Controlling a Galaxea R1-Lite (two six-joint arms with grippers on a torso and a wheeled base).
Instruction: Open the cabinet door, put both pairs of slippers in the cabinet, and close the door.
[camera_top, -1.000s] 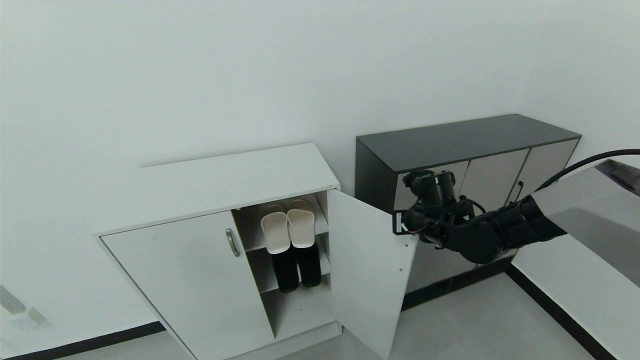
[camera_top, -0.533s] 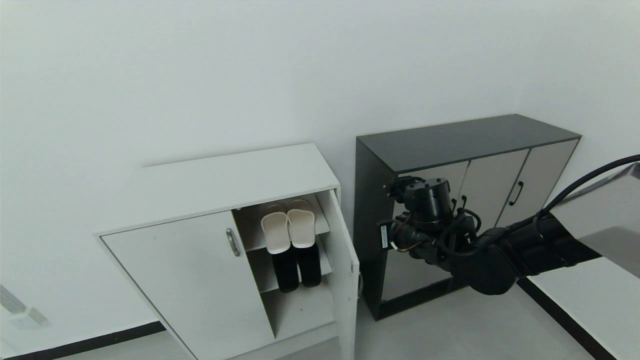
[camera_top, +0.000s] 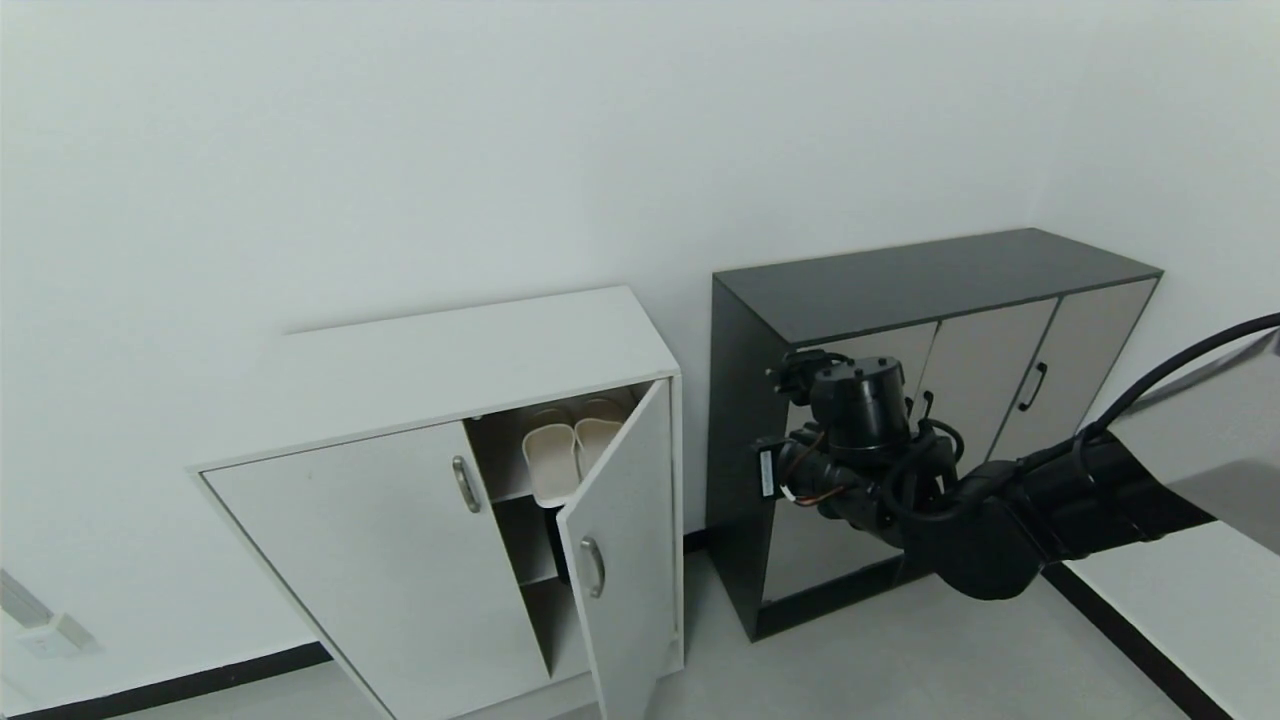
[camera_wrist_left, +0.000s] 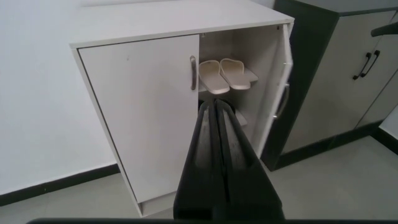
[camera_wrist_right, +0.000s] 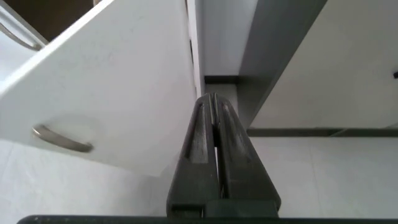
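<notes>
Evidently the closing step is in hand. The white two-door cabinet (camera_top: 470, 350) against the wall has its right-hand door (camera_top: 625, 520) standing at a slant, about halfway between open and shut. The door's curved metal handle (camera_top: 592, 567) faces out into the room. Through the gap, a pair of cream flat slippers (camera_top: 560, 455) lies side by side on the upper shelf, well inside the carcass, so the door should not catch it. The shelf below is mostly screened by the door, and I cannot tell what rests there. The cabinet's left-hand door (camera_top: 380, 560) sits flat shut.

The right tool (camera_wrist_right: 214, 102) hangs beside the slanted door's outer face, in front of the neighbouring black-topped cabinet with grey doors (camera_top: 930, 275). Its two fingers are clenched together on nothing. Pressed together like that they make a blunt pusher, which suits nudging a panel better than gripping a handle. From the head view it looks apart from the door, not pressing on it.

The left tool (camera_wrist_left: 214, 109), likewise clenched and empty, points at the cabinet front from farther back, probably held clear of the door's arc.

What seems left is pressing the door flush. A push close to the hinge side would have little leverage, and the door could bounce back ajar.
</notes>
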